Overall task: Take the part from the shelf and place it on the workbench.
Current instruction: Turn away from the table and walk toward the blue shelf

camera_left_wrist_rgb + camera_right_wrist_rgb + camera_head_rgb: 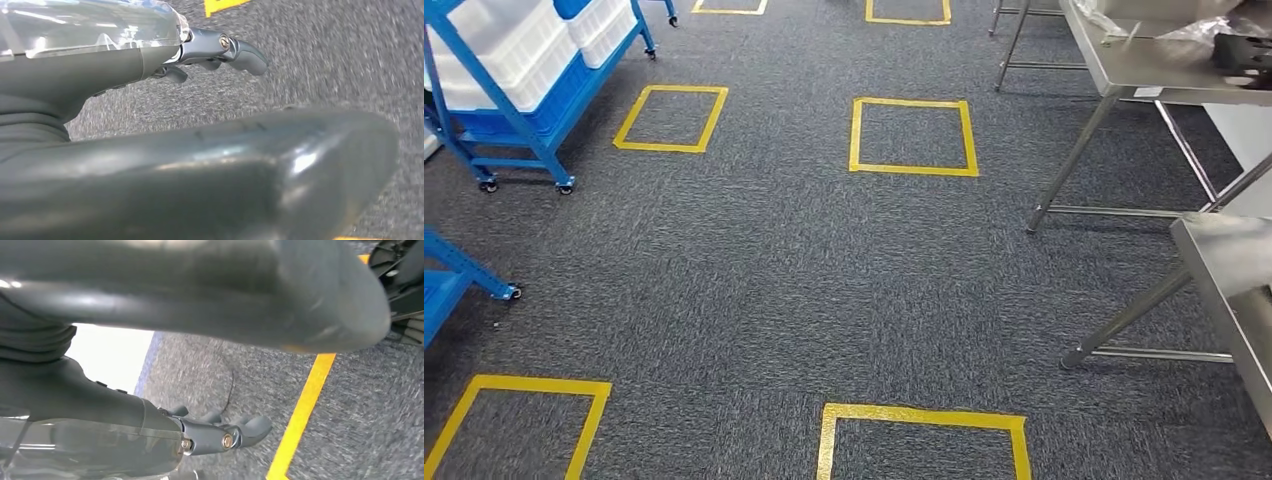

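A blue wheeled shelf (pixel 542 118) carrying white bins (pixel 519 45) stands at the far left of the head view. Steel workbenches stand on the right, one further off (pixel 1144 65) and one nearer (pixel 1229 265). A dark part in clear wrapping (pixel 1236 45) lies on the further bench. My left hand (pixel 165 85) hangs over grey carpet, its thumb apart from its dark fingers (pixel 240 52), with nothing in it. Over the carpet beside a yellow tape line, my right hand (pixel 165 405) hangs the same way, its fingers (pixel 250 429) straight and holding nothing.
Yellow tape squares (pixel 914 136) mark the grey carpet between shelf and benches, with two more close in front (pixel 924 440). Another blue frame (pixel 454 285) juts in at the left edge. Bench legs (pixel 1074 160) reach down to the floor on the right.
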